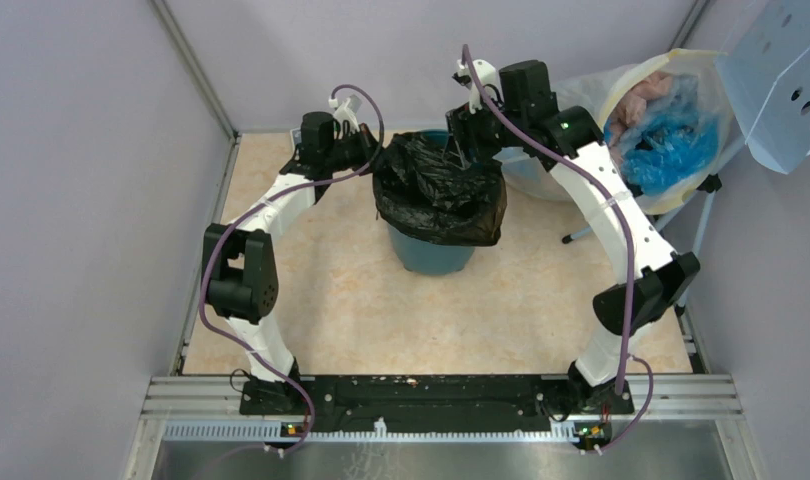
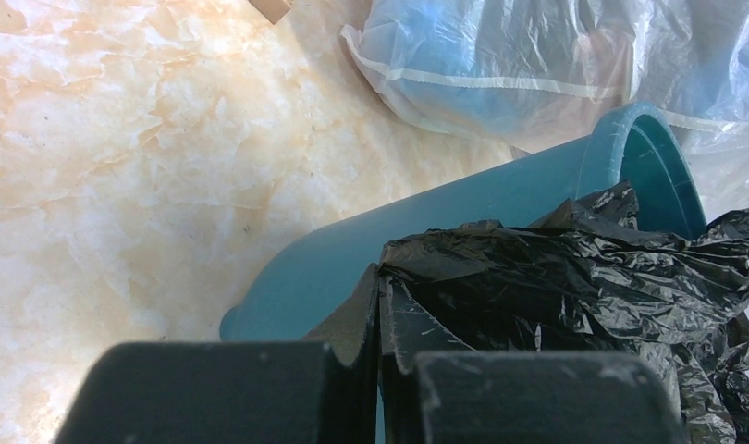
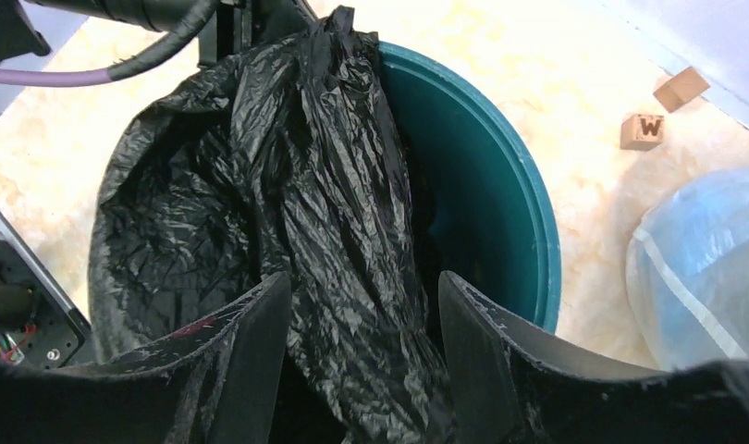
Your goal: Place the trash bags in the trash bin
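Shut in on three sides by plain lilac-grey walls (image 1: 81,200), matte and bare. Floored by a desk (image 1: 331,300) with a beige, marbled pattern, evenly lit from above, with pale glare in both wrist views. Framed at the far left corner by a slanting aluminium post (image 1: 196,65). Edged along the near side by a ribbed aluminium rail (image 1: 441,395), with a brushed metal sheet (image 1: 431,462) just below. Crowded at the far right by a big translucent sack (image 1: 671,150) of blue and pink contents, next to a pale blue perforated panel (image 1: 781,80) and thin metal legs (image 1: 703,222). Dotted near the sack with two small wooden blocks (image 3: 642,131), one marked W.
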Tool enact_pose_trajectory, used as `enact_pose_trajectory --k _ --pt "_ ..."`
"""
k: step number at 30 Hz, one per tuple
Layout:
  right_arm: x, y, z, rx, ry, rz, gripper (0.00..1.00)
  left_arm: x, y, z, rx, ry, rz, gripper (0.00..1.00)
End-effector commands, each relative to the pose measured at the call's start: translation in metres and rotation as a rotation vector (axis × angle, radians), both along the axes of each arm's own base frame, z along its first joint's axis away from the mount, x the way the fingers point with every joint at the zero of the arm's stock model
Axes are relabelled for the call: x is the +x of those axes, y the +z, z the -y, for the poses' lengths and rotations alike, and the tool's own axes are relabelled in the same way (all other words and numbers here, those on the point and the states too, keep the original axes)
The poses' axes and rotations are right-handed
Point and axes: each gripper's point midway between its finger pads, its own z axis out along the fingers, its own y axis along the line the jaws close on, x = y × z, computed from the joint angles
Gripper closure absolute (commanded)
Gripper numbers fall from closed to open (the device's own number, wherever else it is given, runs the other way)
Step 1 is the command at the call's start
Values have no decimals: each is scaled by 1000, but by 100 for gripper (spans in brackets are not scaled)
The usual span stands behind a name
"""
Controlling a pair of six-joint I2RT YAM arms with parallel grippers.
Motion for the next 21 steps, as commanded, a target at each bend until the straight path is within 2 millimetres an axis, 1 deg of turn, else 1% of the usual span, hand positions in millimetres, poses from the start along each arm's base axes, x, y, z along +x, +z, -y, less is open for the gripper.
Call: enact_pose_trajectory --k 1,6,9,10,11,14,15,16,21 --pt "4 -7 0 -34 46 -15 41 5 30 2 -23 -17 85 100" --pt "6 -32 -2 -58 66 -79 41 5 30 2 -25 -19 85 100" --pt "5 -39 -3 -63 86 -112 45 6 31 3 -27 -21 84 100" --pt "5 -41 -4 -65 90 -119 48 6 31 3 -28 -22 84 100" --pt "5 -40 -4 -64 91 -121 55 6 30 3 -28 -21 80 100" --pt "7 -33 0 -44 80 -122 84 7 31 3 -30 -22 79 100" --pt "9 -28 1 -31 71 -117 97 7 32 4 -31 -23 80 100" --pt "12 -24 5 -18 55 -115 100 7 32 4 -32 -24 79 100" --pt "30 -2 32 62 -36 -104 100 8 35 1 -25 -18 89 100"
